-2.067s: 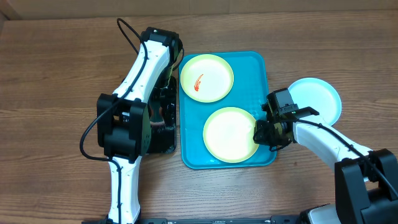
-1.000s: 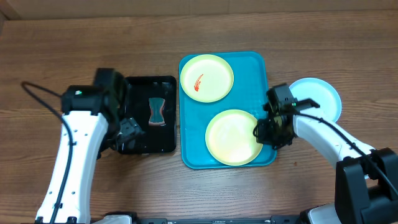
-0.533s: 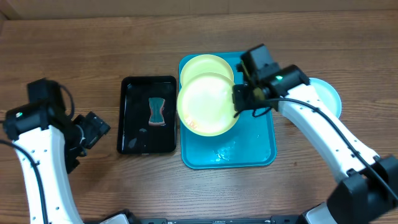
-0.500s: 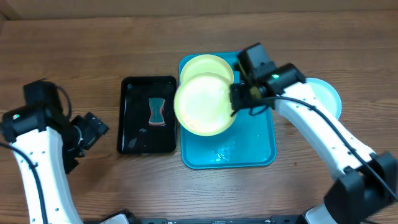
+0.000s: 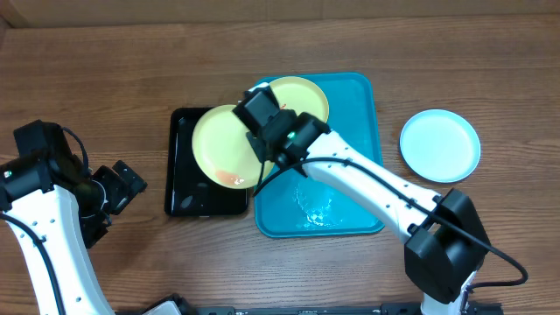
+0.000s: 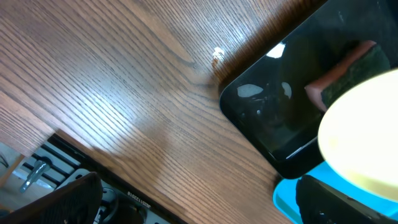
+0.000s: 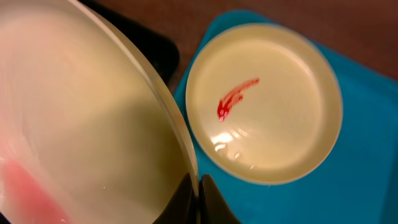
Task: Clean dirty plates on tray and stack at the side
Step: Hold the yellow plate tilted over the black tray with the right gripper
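Two grippers work over the wooden table [image 5: 87, 79]. Far to the left, the left gripper [image 5: 118, 197] hangs above bare wood with its fingers spread wide and nothing between them, well apart from every plate. Just to its right lies the black tray [image 5: 184, 201], glossy and wet. In the left wrist view a sponge [image 6: 351, 62] lies in it, reddish-brown on one face and dark green on the other, partly hidden.

Above the black tray's right half is one pale yellow-green plate [image 5: 223, 144], tilted and raised off the surface. The right gripper [image 7: 194, 199] is clamped on its rim, the fingers pinching the right edge so the plate sticks out to the gripper's left. A faint pink smear [image 5: 232, 178] shows near the plate's lower edge.

Next comes the turquoise tray [image 5: 359, 131], a wet patch [image 5: 315, 206] on its floor. The second yellow-green plate [image 7: 273, 124] lies flat in its far left corner, marked with a red smear [image 7: 236, 99]; overhead, the right arm covers part of it.

Farthest right, the light blue plate [image 5: 440, 146] rests on the table beside the tray, apart from it, with no smear visible.
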Robot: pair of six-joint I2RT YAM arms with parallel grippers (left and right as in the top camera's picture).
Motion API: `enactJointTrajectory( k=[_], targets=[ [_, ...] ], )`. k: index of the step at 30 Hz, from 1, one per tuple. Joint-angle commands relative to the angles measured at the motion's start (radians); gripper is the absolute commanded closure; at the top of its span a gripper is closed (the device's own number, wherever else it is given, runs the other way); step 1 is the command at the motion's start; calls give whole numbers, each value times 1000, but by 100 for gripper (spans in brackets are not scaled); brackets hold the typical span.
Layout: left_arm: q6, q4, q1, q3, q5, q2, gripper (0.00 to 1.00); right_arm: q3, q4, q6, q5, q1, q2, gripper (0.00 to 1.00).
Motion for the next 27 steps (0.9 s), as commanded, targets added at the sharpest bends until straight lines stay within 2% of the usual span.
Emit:
enactJointTrajectory(
  k=[1, 9, 21, 27],
  targets=[
    [26, 0, 4, 2, 15, -9, 0, 32, 39, -76, 224, 52, -21, 96],
    [26, 0, 4, 2, 15, -10, 0, 34, 99, -76, 523, 127, -27, 96],
    [26, 0, 4, 2, 15, -9, 0, 34, 235, -325, 676, 265, -75, 96],
    [26, 0, 4, 2, 15, -9, 0, 34, 278, -377, 753, 307, -75, 96]
  ],
)
